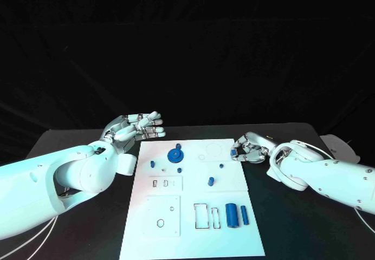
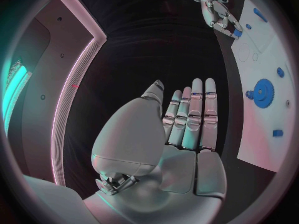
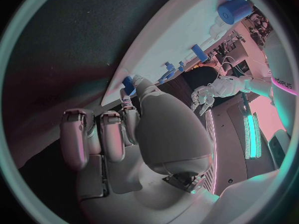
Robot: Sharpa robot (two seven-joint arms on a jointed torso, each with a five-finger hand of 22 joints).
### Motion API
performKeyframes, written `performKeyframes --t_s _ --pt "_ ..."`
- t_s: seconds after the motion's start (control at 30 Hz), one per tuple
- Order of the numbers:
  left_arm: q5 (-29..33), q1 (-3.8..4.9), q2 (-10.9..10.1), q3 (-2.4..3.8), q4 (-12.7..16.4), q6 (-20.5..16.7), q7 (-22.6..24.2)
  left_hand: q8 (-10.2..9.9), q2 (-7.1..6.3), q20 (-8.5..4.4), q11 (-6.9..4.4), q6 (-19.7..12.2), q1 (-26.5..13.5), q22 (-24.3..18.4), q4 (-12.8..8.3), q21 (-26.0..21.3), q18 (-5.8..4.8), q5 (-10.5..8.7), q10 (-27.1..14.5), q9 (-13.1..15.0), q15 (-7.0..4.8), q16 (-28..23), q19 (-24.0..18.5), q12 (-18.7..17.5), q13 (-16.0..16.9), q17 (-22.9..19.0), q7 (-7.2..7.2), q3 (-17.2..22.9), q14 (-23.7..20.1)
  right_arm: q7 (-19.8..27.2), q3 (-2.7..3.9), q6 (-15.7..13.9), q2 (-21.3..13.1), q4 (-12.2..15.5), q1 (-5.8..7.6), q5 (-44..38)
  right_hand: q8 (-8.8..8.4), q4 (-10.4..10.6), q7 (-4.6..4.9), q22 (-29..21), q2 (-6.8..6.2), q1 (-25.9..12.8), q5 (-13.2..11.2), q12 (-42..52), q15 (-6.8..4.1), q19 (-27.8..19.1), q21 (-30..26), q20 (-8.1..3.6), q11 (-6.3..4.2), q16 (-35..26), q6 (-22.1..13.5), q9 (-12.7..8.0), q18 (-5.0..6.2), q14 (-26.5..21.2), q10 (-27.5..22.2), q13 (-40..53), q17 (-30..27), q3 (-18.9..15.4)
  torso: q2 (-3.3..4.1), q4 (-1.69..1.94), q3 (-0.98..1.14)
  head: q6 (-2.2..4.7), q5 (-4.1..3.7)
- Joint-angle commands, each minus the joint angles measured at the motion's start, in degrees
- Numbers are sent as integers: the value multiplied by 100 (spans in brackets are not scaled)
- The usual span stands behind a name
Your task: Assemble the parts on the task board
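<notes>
The white task board (image 1: 195,244) lies in the middle of the table. On its far part stands a blue gear (image 1: 176,156), with several small blue pegs around it. A blue cylinder (image 1: 232,214) and a thin blue bar (image 1: 244,215) lie near the board's right front. My right hand (image 1: 249,149) sits at the board's far right edge and pinches a small blue part (image 1: 234,154) between thumb and finger; the small blue part (image 3: 129,84) shows at the fingertips in the right wrist view. My left hand (image 1: 137,127) hovers off the far left corner, fingers (image 2: 198,112) straight and apart, holding nothing.
Two outlined slots (image 1: 201,215) lie left of the cylinder, and a square plate with an oval hole (image 1: 162,215) lies on the board's left front. A white object (image 1: 340,143) sits at the table's far right edge. Black table (image 1: 312,233) surrounds the board.
</notes>
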Motion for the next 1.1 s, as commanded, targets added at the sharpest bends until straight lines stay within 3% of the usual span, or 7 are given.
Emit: performKeyframes --t_s 0.03,0.3,0.53,0.67,0.87,1.1 --pt "8 5 3 3 10 95 26 -26 4 38 13 -8 62 -8 -23 -22 26 -21 -9 -6 35 -31 -16 -20 -8 5 12 -25 -21 15 0 47 7 -4 -5 -16 86 -11 -55 1003 94 10 -34 50 -78 161 53 -65 -31 36 152 33 42 511 59 515 1100 61 -1 1 3 -4 0" --pt "8 5 -1 3 12 95 19 -28 4 38 15 -10 63 -9 -24 -22 26 -22 -11 -6 36 -33 -16 -22 -8 7 15 -26 -21 49 0 -192 6 17 -5 -23 322 -82 -240 1108 265 60 -298 174 -218 252 150 -193 -192 61 453 132 10 526 216 659 1156 207 3 0 3 -14 -1" --pt "8 5 -7 3 7 97 18 -30 5 39 16 -11 64 -10 -25 -22 26 -22 -12 -6 37 -35 -16 -23 -8 8 16 -27 -22 -61 2 -507 -20 151 -5 -78 399 -98 -295 1186 319 42 -290 256 -263 321 227 -239 -242 77 505 174 -16 535 310 758 1190 263 -2 1 6 -25 1" --pt "8 5 -9 3 -6 100 18 -30 5 39 16 -11 64 -10 -25 -22 26 -22 -12 -6 37 -35 -16 -23 -8 8 16 -27 -22 -188 8 -606 -80 423 -1 -102 397 -96 -292 1208 323 25 -273 258 -270 341 249 -249 -244 80 478 175 -23 537 315 762 1198 272 -12 -2 5 -35 29" --pt "8 4 -4 3 -40 105 16 -30 5 39 16 -11 64 -10 -25 -22 26 -22 -12 -6 37 -35 -16 -23 -8 8 16 -27 -22 -655 19 -745 -118 1135 65 -381 399 -60 -281 1244 346 -55 -240 263 -271 372 284 -262 -239 86 431 183 -35 540 326 772 1210 287 -29 -8 5 -74 98" --pt "8 4 35 1 -109 108 14 -33 6 39 18 -14 64 -11 -26 -22 26 -22 -16 -7 38 -39 -16 -27 -8 10 19 -29 -22 -1175 15 -739 181 1679 112 -965 405 0 -270 1251 334 -179 -180 257 -267 377 288 -265 -230 84 384 192 -37 540 326 771 1207 282 -61 12 -3 -130 229"
